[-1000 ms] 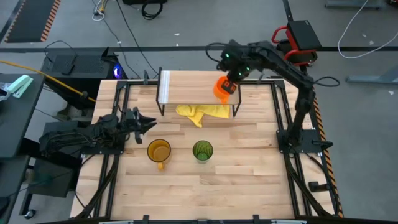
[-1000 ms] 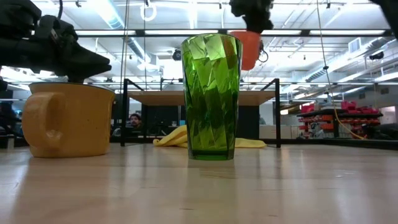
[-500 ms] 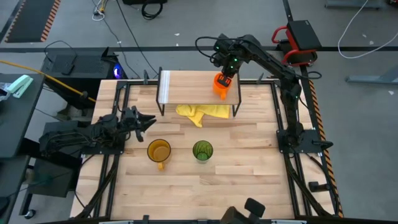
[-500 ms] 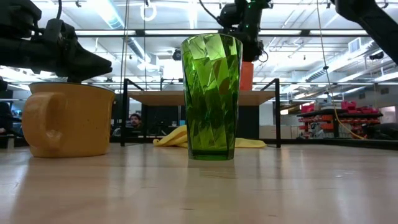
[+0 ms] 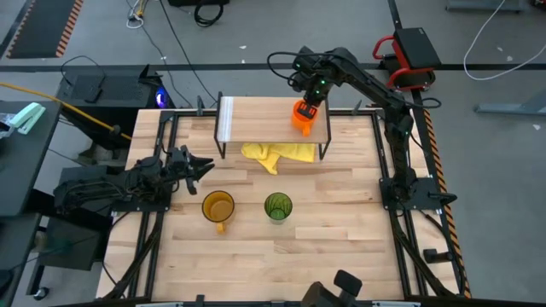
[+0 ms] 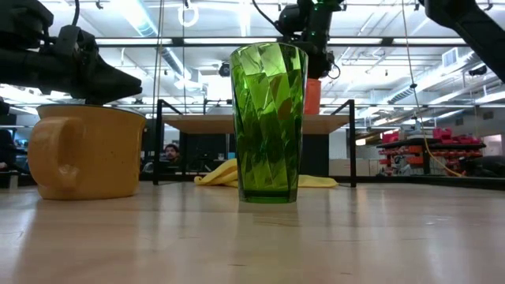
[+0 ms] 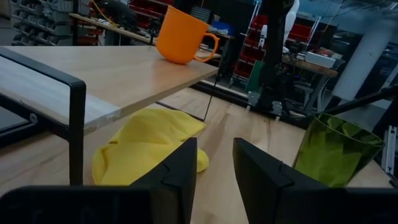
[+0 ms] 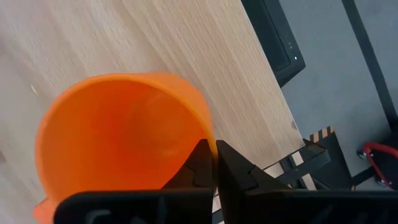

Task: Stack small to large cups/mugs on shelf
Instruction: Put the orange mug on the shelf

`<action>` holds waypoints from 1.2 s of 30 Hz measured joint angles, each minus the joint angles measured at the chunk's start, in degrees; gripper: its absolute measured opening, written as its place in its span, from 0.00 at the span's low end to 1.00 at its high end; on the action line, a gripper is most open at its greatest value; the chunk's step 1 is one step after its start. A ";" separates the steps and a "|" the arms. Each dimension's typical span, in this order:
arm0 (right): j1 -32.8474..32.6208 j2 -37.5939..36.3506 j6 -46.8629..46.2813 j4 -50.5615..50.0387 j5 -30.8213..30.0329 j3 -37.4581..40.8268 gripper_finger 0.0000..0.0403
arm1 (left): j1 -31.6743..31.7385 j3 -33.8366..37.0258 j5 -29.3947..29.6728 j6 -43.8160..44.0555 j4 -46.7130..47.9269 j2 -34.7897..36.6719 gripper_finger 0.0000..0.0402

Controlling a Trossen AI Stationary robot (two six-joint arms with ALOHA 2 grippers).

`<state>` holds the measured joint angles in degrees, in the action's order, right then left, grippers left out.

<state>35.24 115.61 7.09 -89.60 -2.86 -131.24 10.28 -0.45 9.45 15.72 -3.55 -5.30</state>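
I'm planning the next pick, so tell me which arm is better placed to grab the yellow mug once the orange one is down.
Left. The left gripper hangs open just beside the yellow mug, while the right gripper is across the table, pinching the orange mug rim on the shelf.

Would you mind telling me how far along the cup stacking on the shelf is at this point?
The orange mug stands on the shelf, with the right gripper shut on its rim. The amber mug and green tumbler wait on the table, unstacked. The left gripper is open beside them.
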 joint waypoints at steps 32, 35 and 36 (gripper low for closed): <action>0.00 -0.13 -1.65 -0.06 -0.89 0.04 0.13 | 0.00 -0.04 -0.07 0.14 0.44 0.00 0.27; 0.02 -0.13 -2.59 -0.22 -2.35 0.04 0.15 | -0.02 -0.04 -0.09 0.14 0.48 0.00 0.28; 0.13 -0.13 -2.62 -0.25 -2.72 0.04 0.15 | -0.02 -0.04 -0.09 0.14 0.50 0.00 0.28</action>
<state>35.38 115.48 4.47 -89.84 -5.58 -131.20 10.26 -0.49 9.37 15.86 -3.05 -5.30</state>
